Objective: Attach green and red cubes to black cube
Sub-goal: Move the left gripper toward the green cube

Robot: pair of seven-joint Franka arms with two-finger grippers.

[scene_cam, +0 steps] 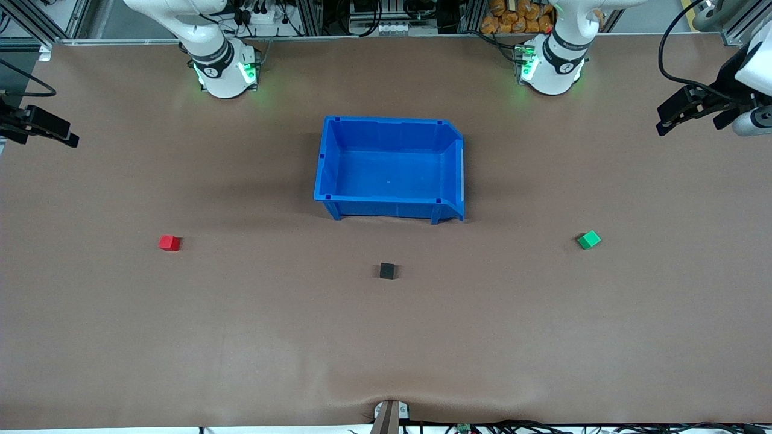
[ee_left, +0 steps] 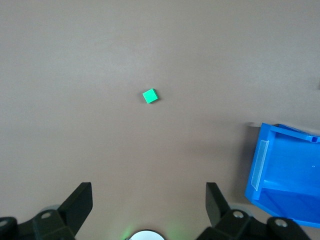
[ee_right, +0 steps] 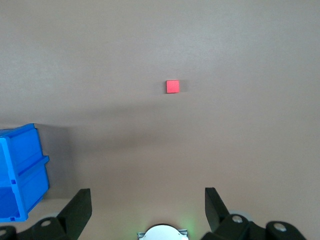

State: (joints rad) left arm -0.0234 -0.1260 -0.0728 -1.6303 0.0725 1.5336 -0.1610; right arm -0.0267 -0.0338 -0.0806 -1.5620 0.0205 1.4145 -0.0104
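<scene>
Black cube [scene_cam: 388, 270] sits alone on the brown worktop [scene_cam: 386, 337], nearer the front camera than the blue bin [scene_cam: 389, 166], roughly midway between the two arms' ends. Nothing touches it.

Red cube [scene_cam: 169, 242] lies toward the right arm's end of the worktop, well apart from the black cube. In the right wrist view it shows small and square [ee_right: 172, 86], out ahead of the jaws and well clear of them, a little off their centre line.

Green cube [scene_cam: 588, 239] lies toward the left arm's end, likewise well apart from the black cube, turned slightly askew. In the left wrist view it shows [ee_left: 150, 96] ahead of the jaws, close to their centre line, well clear of both fingers.

Blue bin: open-topped, nothing seen inside, standing between the arm bases and the black cube. One corner of it [ee_left: 287, 175] [ee_right: 20, 172] enters each wrist view, off to the side of the jaws.

Left gripper [ee_left: 149, 200]: jaws spread wide, holding nothing, up in the air over bare worktop at its arm's end [scene_cam: 684, 111].

Right gripper [ee_right: 148, 202]: jaws spread wide, holding nothing, raised at the edge of its arm's end [scene_cam: 45, 126]
</scene>
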